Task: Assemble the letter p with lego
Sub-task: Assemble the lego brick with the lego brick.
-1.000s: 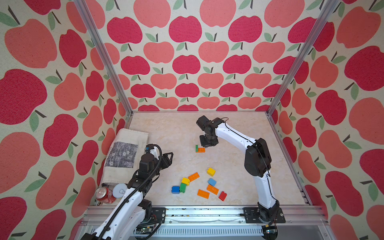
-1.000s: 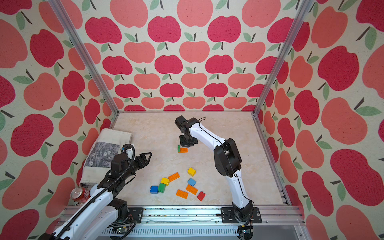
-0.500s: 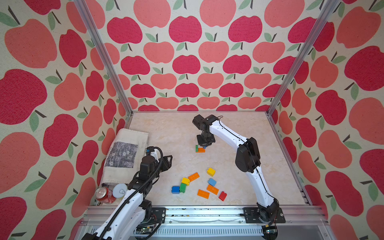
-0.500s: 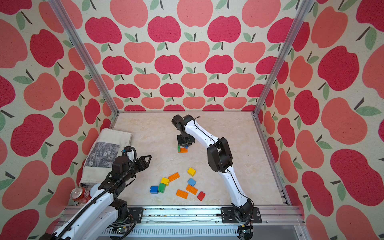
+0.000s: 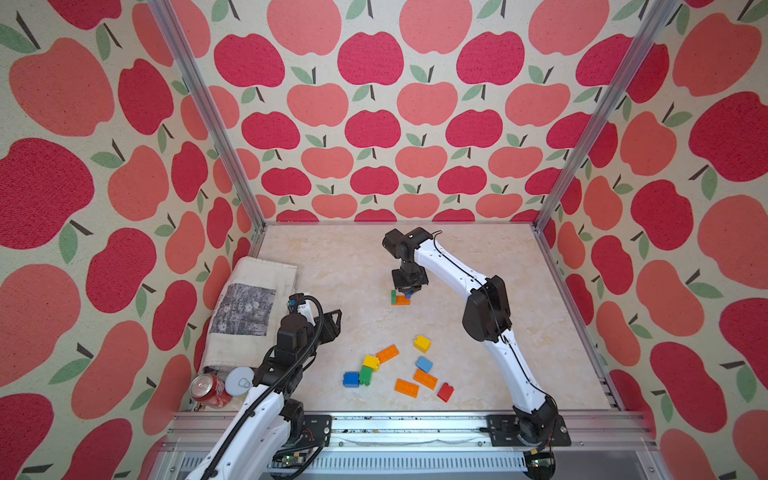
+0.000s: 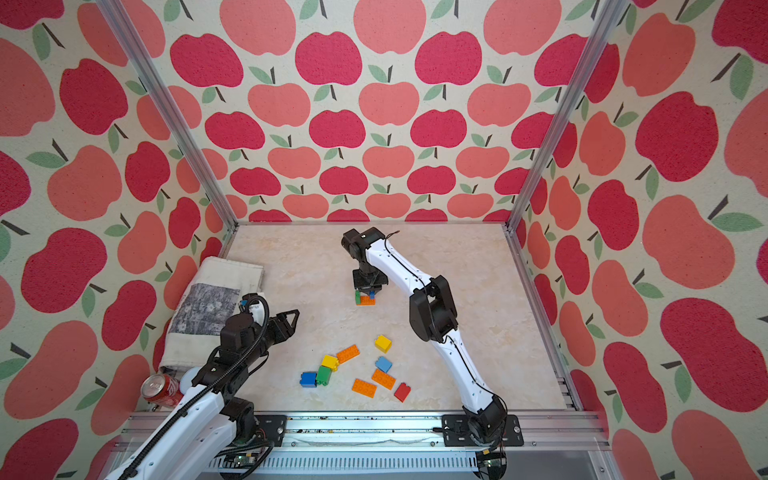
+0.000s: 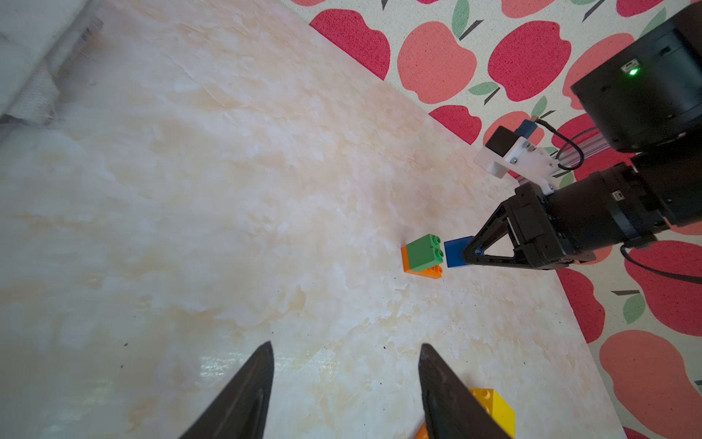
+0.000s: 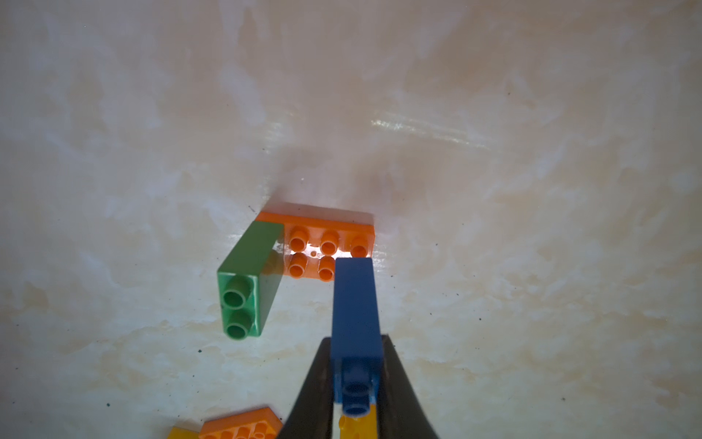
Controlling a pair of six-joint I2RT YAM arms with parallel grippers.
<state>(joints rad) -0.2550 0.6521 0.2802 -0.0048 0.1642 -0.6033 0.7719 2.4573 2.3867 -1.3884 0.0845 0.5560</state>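
Observation:
A flat orange lego brick lies mid-table with a green brick standing on one end of it. Both top views show them, the orange brick and the green one. My right gripper points straight down, shut on a dark blue brick. That brick's lower end is at the studs of the orange brick's other end; whether it is pressed on I cannot tell. My left gripper hovers open and empty near the table's front left.
Loose lego lies at the front: yellow, orange, yellow, green, blue, light blue, two orange, red. A folded cloth bag and a soda can sit at the left wall.
The right gripper has come down with the blue brick onto the orange brick, its elbow swinging left. The left arm has barely shifted.

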